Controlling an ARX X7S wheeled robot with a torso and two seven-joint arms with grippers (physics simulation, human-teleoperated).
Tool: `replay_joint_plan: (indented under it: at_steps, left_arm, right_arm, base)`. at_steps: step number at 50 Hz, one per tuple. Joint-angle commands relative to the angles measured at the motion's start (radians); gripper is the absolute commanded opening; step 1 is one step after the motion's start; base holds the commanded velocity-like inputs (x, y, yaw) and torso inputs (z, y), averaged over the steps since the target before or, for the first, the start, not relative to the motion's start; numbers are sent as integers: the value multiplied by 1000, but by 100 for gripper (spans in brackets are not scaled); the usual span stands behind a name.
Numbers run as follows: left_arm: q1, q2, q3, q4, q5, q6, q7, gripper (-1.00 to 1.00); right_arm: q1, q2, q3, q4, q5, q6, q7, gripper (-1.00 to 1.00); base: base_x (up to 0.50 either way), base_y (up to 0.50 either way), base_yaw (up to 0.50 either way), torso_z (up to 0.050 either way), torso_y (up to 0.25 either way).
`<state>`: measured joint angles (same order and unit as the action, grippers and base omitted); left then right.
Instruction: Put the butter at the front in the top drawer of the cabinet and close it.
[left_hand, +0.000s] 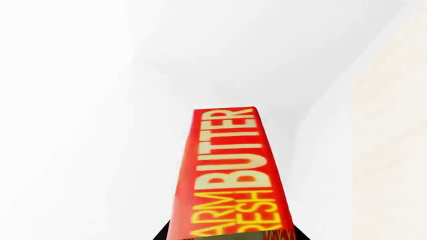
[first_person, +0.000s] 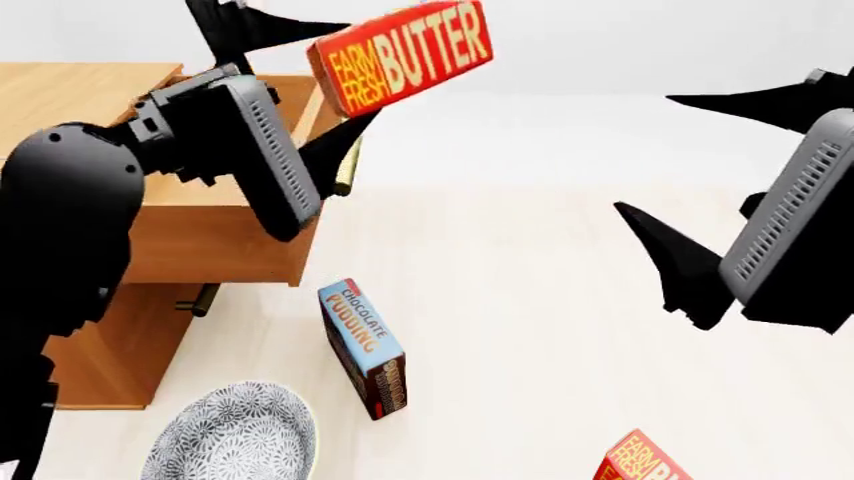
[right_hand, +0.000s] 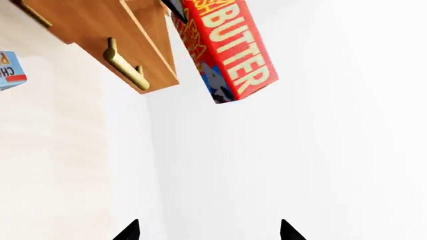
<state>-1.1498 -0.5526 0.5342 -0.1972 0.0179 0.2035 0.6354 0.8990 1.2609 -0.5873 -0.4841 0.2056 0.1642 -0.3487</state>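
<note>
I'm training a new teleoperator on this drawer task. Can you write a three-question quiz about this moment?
1. True or false: the left gripper holds a butter carton in the air beside the open top drawer.
2. Which item lies on the floor between the patterned bowl and the second butter carton?
A. chocolate pudding box
B. milk bottle
C. soup can
3. Fill in: the right gripper is ____ and holds nothing.

Key: 1 true; 2 A; 3 open.
</note>
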Motion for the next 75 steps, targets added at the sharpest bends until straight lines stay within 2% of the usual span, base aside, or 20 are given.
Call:
replay_joint_plan:
  at_steps: [1,8,15,24,35,55,75]
  left_arm:
    - [-47,35,-97,78,-98,-395,-100,-100]
    - [-95,76,-140,97,-141,-617,-150,-100]
    - [-162,126,-181,61,-169,-829,-213,-100]
    - [-239,167,-200,-32,-162,-962,-274,-100]
    - [-293,207,-235,-146,-168,-1045,-327,-100]
    - [-400,267,-322,-325,-197,-1243,-412,-100]
    - [-411,271,-306,-380,-181,-1266,-441,-100]
  right_arm:
    - [-34,-41,26,-68,137,184,123,100]
    - [2,-99,109,-94,366,417,240,100]
    - [22,-137,175,-78,510,516,322,100]
    - [41,-209,209,-15,588,585,401,100]
    - [41,-238,229,13,625,606,437,100]
    - [23,-228,221,4,625,616,443,100]
    - [12,-228,224,0,635,618,449,100]
  base:
    - [0,0,0,0,0]
    - [0,0,0,0,1]
    - [0,0,0,0,1]
    - [0,0,0,1,1]
    - [0,0,0,0,2]
    - [0,0,0,0,2]
    - [0,0,0,1,2]
